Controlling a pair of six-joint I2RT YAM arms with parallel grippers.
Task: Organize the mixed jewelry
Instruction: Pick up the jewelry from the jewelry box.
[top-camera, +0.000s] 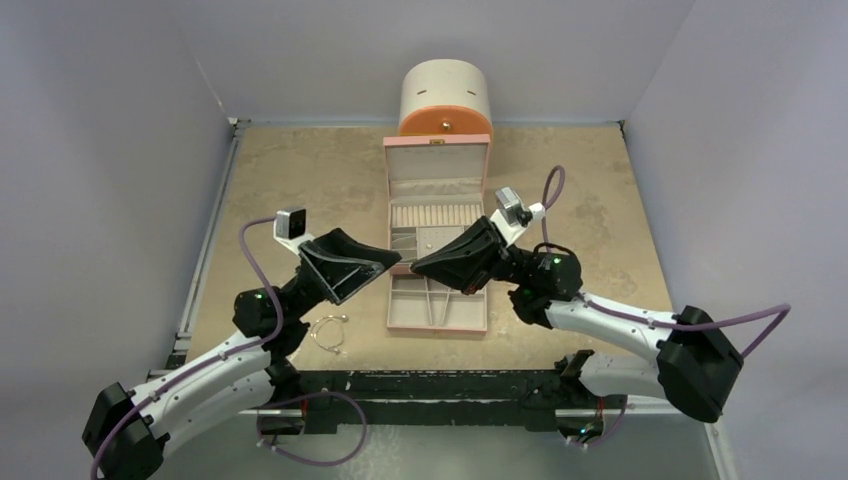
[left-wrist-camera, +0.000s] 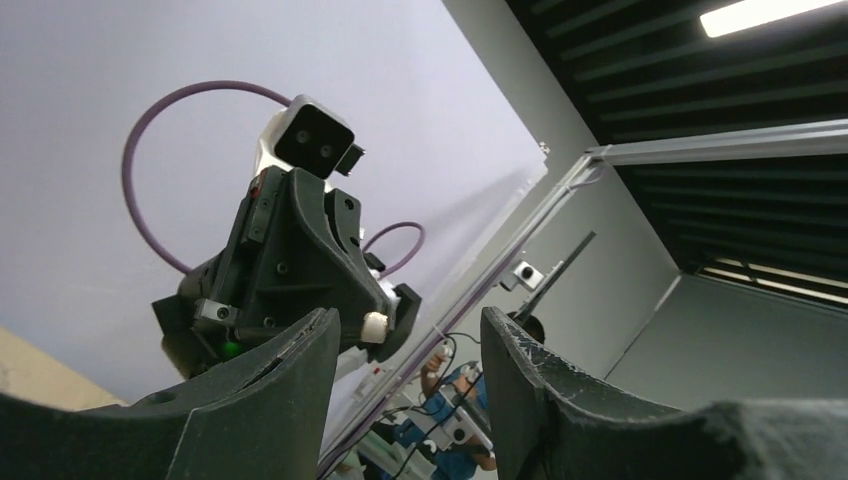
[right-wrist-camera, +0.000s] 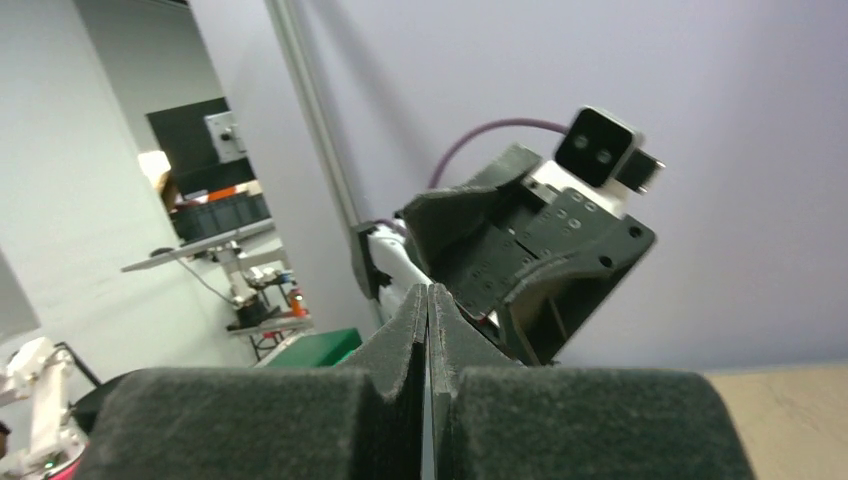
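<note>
A thin silvery wire bangle (top-camera: 328, 333) lies on the table near the left arm's base. Both grippers hang above the front of the open pink jewelry box (top-camera: 478, 190), tips pointing at each other and tilted upward. My left gripper (top-camera: 385, 265) is open with nothing between its fingers (left-wrist-camera: 300, 380). My right gripper (top-camera: 418, 266) is shut, its pads pressed flat together (right-wrist-camera: 428, 300), and a small pale thing shows at their tips. Each wrist view looks up at the other gripper and the walls, not at the table. Other small jewelry is too tiny to make out.
A round cream-and-orange drawer cabinet (top-camera: 445, 100) stands behind the box at the table's far edge. The box lid leans back against it. White walls close in the table on the left, back and right. The arms' purple cables (top-camera: 553, 190) loop above the wrists.
</note>
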